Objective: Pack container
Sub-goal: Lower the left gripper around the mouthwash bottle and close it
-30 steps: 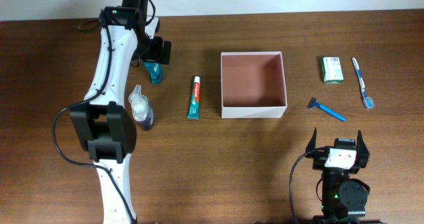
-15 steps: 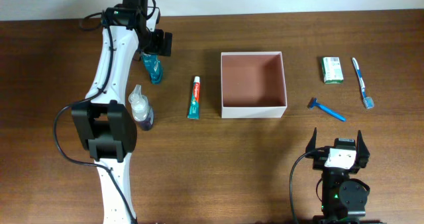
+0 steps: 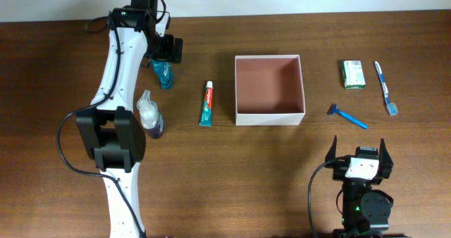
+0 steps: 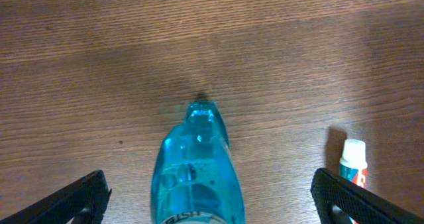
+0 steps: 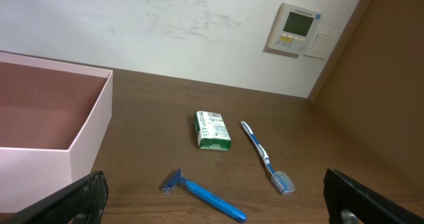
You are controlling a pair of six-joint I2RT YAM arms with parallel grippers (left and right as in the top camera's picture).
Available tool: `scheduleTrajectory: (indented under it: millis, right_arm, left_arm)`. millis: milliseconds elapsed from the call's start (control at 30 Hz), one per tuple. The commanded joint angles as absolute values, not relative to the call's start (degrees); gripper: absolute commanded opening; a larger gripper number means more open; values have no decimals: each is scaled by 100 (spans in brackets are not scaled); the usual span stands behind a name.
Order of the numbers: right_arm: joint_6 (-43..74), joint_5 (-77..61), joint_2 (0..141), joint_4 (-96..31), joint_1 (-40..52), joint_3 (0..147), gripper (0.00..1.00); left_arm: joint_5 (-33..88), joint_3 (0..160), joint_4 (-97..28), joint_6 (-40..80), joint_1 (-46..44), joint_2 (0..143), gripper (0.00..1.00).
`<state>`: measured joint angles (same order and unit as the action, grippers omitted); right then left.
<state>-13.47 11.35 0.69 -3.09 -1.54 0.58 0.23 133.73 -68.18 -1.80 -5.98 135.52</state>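
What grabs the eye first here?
The empty container, white-walled with a reddish-brown inside, sits dead centre. At the far left, the left gripper on its long white arm hangs open over a teal bottle. Right of the container lie a blue razor, a toothbrush and a green-and-white packet, with the right gripper open at the near side.

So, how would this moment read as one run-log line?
left gripper: open at blue bottle | right gripper: open, holding nothing | container: empty
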Motion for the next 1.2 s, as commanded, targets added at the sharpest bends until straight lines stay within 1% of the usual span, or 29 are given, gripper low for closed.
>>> scheduleTrajectory:
  millis: [0,767,967,1167]
  right_arm:
    - [-1328,1249,36,-357,-113,32,99]
    - [-1328,1249,36,-357,-113,32,99]
    - [-1328,1249,36,-357,-113,32,99]
    - [-1328,1249,36,-357,-113,32,99]
  left_arm:
    - [-150,13406,-6836,-67,-596,13607,99]
    - [-80,13386,-6875,-64,-596,13609,99]
    - [259,13386,-6842,-64,-596,13646,99]
    - [259,13386,-6919,-64,-587,13889,99]
